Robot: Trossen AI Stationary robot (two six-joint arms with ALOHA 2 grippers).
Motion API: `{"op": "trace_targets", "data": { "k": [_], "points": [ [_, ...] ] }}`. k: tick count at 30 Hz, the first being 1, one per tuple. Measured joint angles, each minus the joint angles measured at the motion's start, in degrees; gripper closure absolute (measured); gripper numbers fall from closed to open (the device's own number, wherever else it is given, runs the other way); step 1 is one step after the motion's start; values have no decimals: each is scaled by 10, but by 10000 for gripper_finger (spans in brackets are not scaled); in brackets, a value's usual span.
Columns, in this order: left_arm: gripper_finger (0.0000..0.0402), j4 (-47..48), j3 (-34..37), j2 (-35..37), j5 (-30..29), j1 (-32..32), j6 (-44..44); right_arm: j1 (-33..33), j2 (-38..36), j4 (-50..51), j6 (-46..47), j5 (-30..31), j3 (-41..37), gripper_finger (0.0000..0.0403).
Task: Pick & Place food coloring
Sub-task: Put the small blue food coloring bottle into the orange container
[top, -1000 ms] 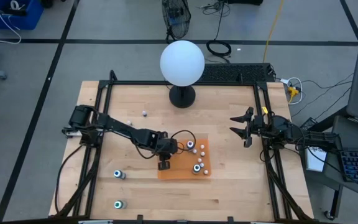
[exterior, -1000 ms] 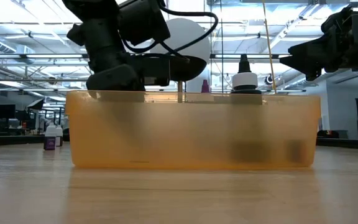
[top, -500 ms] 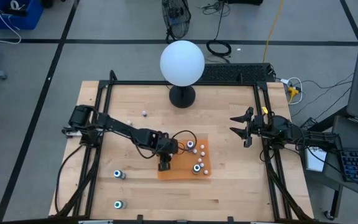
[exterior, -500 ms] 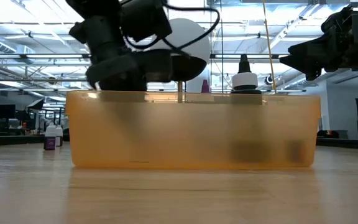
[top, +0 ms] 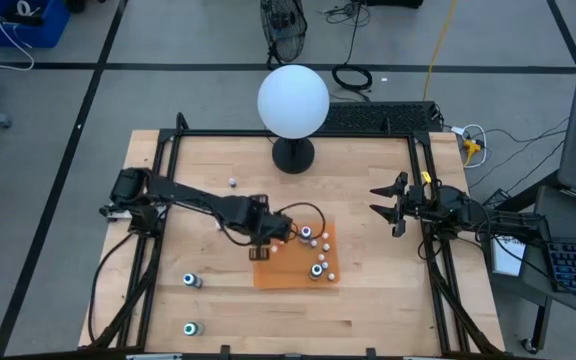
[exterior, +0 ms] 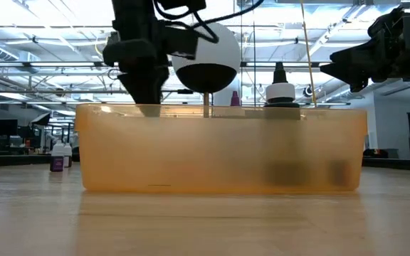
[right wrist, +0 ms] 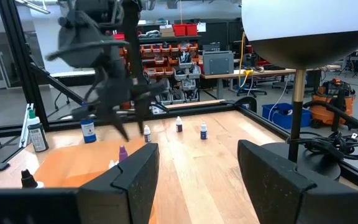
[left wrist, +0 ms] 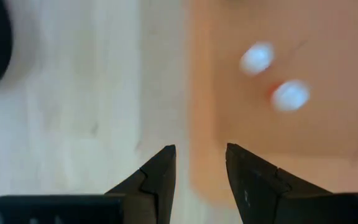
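Note:
An orange tray (top: pixel 298 272) lies mid-table. Inside it stand several tiny white-capped food coloring bottles (top: pixel 318 268); two white caps (left wrist: pixel 273 78) show near its left end. More bottles stand on the bare table, two at the near left (top: pixel 191 281) and three at the far left (top: pixel 232 182). My left gripper (top: pixel 267 246) hangs open and empty over the tray's left edge, fingers pointing down (left wrist: pixel 201 150). In the low view it stands above the tray's rim (exterior: pixel 146 107). My right gripper (top: pixel 386 207) waits open and empty at the table's right side.
A big white globe on a black base (top: pixel 293 100) stands at the table's far middle. A black frame (top: pixel 168 150) runs along the table's edges. Bare wood lies near the front edge and between the tray and my right arm.
My left gripper has gone toward the table's far edge along the tray's left end and has turned about its wrist; in the low view it now stands narrow and upright. Two white caps now show in the tray where it stood before.

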State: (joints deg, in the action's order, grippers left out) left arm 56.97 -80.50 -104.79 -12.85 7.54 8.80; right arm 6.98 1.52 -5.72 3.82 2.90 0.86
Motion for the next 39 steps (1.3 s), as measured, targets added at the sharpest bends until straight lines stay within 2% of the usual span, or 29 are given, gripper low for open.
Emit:
{"op": "trace_targets", "data": {
  "k": [7,11,15,20,28,35,39],
  "points": [
    [256,92,42,83,13,-116,27,0,0,0,0,0,0,195],
    [256,83,92,158,31,-200,43,0,0,2,0,0,0,195],
    [256,71,129,190,58,-272,78,0,0,2,0,0,0,195],
    [256,51,146,179,69,-326,76,0,0,2,0,0,0,195],
    [251,-11,146,118,102,-365,25,0,0,2,0,0,0,195],
    [202,-16,146,71,99,-374,-1,0,0,1,0,0,0,195],
    [175,-16,146,64,73,-376,-1,0,0,1,0,0,0,195]
  ]
}}
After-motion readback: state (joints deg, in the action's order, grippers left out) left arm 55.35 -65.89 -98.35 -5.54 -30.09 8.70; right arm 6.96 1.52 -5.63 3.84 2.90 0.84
